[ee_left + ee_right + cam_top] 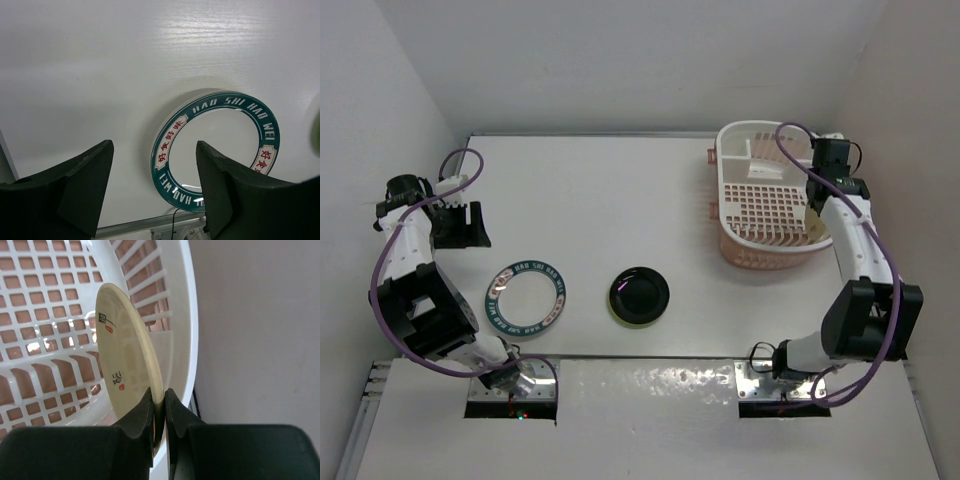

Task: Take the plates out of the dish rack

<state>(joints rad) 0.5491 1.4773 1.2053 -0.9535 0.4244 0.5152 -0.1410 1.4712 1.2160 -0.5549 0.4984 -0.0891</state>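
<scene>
1. Right wrist view: right gripper (159,392) pinches the cream plate (127,350) by its rim; it stands on edge inside the dish rack (186,315), by its wall;
2. well left of the dish rack, left gripper (154,145) hangs spread.

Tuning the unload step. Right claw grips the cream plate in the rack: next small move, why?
Probably lift straight up. The right claw is shut on the rim of the cream round plate, which stands on edge beside the wall of the white slotted plastic dish rack; a sideways pull would likely snag.
</scene>
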